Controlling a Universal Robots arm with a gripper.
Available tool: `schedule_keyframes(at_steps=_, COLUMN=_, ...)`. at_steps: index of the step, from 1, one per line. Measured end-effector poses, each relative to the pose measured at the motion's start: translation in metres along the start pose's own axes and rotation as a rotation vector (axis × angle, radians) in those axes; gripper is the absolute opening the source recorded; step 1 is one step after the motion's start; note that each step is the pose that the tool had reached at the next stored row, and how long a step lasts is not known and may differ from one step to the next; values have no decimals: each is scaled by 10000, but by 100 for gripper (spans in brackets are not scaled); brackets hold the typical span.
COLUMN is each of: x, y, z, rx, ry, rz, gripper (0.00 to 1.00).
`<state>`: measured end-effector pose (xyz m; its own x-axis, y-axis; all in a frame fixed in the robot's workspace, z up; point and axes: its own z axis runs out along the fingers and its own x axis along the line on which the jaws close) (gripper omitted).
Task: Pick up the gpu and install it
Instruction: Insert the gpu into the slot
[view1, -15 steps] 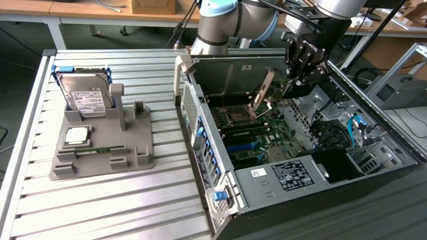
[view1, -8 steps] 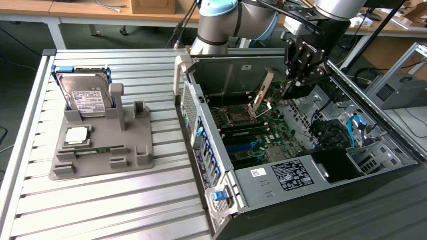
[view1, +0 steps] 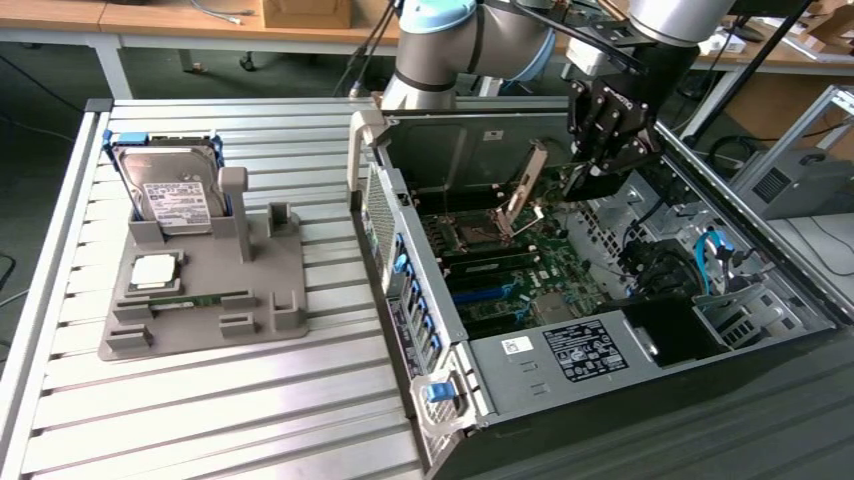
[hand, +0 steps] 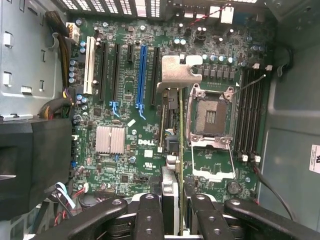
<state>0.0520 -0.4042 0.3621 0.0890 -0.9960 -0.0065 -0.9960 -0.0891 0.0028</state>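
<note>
Above the motherboard (hand: 120, 145), inside the open computer case (view1: 587, 350), the gpu (hand: 176, 75) hangs edge-on, clamped between the closed fingers of the gripper (hand: 172, 202). Pick-up is done; seating appears outstanding, with no expansion slot (hand: 141, 75) yet engaged. Just beside the card, the motherboard's open CPU socket (hand: 210, 117) crowds it. Well apart from the motherboard, a grey fixture (view1: 200, 300) holds the hard drive (view1: 171, 190).
</note>
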Motion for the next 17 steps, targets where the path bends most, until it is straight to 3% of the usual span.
schedule_keyframes(at_steps=17, x=-1, y=61, z=91, rx=1, ry=-9, rz=-3, gripper=27)
